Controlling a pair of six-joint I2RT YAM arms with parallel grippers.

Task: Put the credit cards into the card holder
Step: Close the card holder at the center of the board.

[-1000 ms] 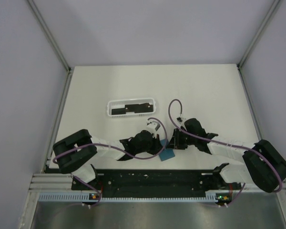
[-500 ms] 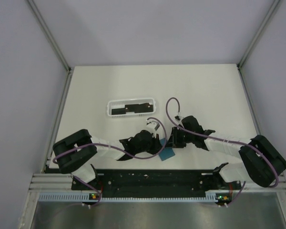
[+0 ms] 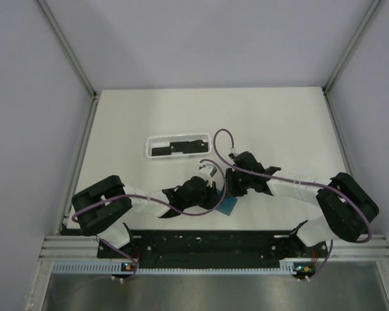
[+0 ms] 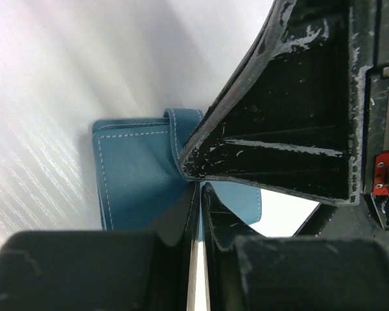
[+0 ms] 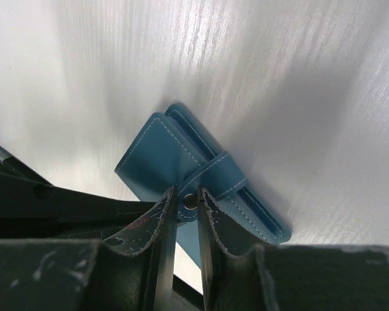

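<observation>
The teal-blue card holder hangs tilted just above the table's near middle, between both grippers. In the right wrist view my right gripper is shut on the card holder's snap tab, the metal snap sitting between the fingertips. In the left wrist view my left gripper is shut at the middle of the card holder's face, with a right-gripper finger close above it. From above, the left gripper and right gripper almost touch. The black credit cards lie in the white basket.
The long white basket stands behind and left of the grippers. Purple cables loop over both wrists. A black rail runs along the near edge, and grey walls close in the table's left and right sides.
The right arm has swung left, bringing its gripper closer to the left gripper over the card holder. The left arm has barely moved. Both grips look unchanged.
</observation>
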